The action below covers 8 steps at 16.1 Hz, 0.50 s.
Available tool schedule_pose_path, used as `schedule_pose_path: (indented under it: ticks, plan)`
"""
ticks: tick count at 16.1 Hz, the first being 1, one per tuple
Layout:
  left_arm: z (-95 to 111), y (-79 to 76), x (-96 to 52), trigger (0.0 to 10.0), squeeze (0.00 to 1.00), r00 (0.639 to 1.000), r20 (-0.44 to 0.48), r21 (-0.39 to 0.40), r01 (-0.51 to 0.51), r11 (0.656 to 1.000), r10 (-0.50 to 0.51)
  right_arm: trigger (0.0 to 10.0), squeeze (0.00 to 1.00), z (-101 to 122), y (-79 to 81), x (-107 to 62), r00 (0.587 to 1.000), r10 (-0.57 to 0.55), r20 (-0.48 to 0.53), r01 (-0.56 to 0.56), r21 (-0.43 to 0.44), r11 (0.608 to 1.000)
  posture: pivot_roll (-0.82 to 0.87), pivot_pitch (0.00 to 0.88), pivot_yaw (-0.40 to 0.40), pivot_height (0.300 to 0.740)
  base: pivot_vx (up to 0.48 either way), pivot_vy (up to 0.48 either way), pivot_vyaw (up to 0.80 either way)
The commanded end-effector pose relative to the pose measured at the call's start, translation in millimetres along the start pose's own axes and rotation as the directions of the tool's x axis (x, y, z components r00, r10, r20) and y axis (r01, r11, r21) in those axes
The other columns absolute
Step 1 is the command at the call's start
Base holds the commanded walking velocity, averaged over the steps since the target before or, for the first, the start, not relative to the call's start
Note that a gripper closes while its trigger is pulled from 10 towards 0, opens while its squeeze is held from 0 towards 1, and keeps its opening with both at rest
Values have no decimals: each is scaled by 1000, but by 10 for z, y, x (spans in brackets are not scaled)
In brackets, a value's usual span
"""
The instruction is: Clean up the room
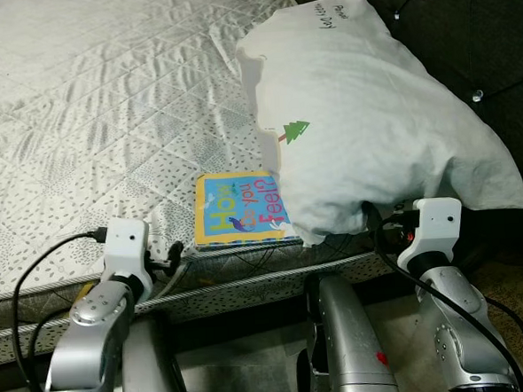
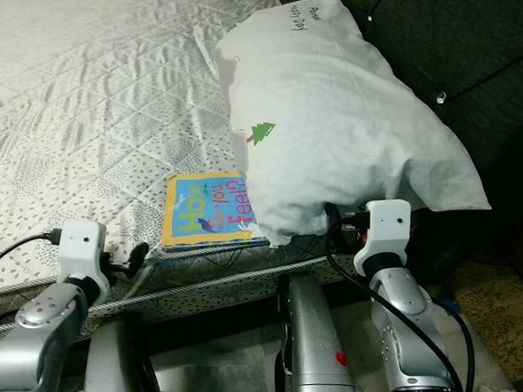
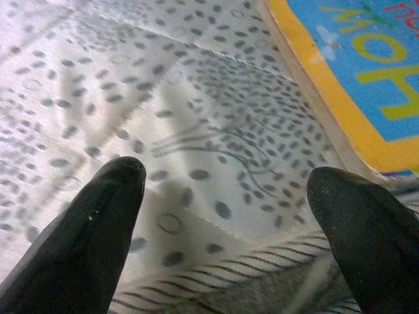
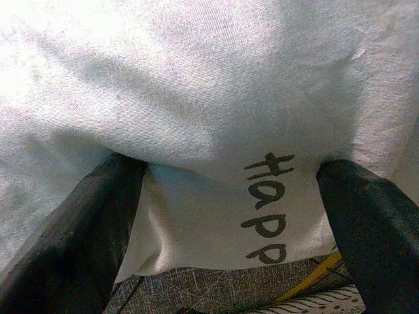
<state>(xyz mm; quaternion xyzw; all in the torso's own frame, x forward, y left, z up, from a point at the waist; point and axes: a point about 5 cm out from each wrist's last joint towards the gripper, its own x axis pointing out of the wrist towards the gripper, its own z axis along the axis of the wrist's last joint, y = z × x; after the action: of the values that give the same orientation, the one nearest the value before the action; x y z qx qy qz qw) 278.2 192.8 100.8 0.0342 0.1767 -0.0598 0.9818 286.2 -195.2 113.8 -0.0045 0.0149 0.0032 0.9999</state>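
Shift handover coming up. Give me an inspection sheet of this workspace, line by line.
Surface: mattress with quilted, speckled cover, wrinkled.
Job's things: white pillow at the bed edge, partly covering a picture book.
Clutter: nothing seen.
Grippers: left gripper open above the mattress edge beside the book; right gripper open around the pillow's lower edge.
Cables: black cables loop along both arms.
Surroundings: dark tufted headboard; floor below.
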Motion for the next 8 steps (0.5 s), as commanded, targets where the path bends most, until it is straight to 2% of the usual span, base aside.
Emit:
schedule_pose_path:
  ticks: [1,3,4,5,6,8]
  plan:
    - [-10,-44,-26,10000,0,1000,-1,2,1,1000,-1,10000,0,-19,-3,7,1000,4,-5,-4,-3,1000,-85,118,-41,461,0,0,0]
    - [-30,-211,-91,10000,0,1000,12,-15,26,1000,-26,10000,0,-17,-7,11,1000,3,-3,-3,-3,1000,-81,116,-40,461,0,0,0]
    - [-43,-249,-128,10000,0,1000,17,-21,24,999,-24,10000,0,-16,-7,12,1000,2,-2,-2,-3,1000,-80,116,-39,461,0,0,0]
    - [-47,-258,-140,10000,0,1000,19,-24,23,999,-22,10000,0,-16,-8,14,1000,2,-2,-2,-3,1000,-78,116,-38,461,0,0,0]
    - [-120,-261,-265,10000,0,1000,22,-16,-14,1000,15,10000,0,-13,-1,20,1000,4,-1,-4,0,1000,-72,116,-37,461,0,0,0]
    - [-198,-281,-380,10000,0,1000,16,-12,-20,1000,21,10000,0,-14,11,30,1000,8,0,-8,1,1000,-62,113,-38,461,0,0,0]
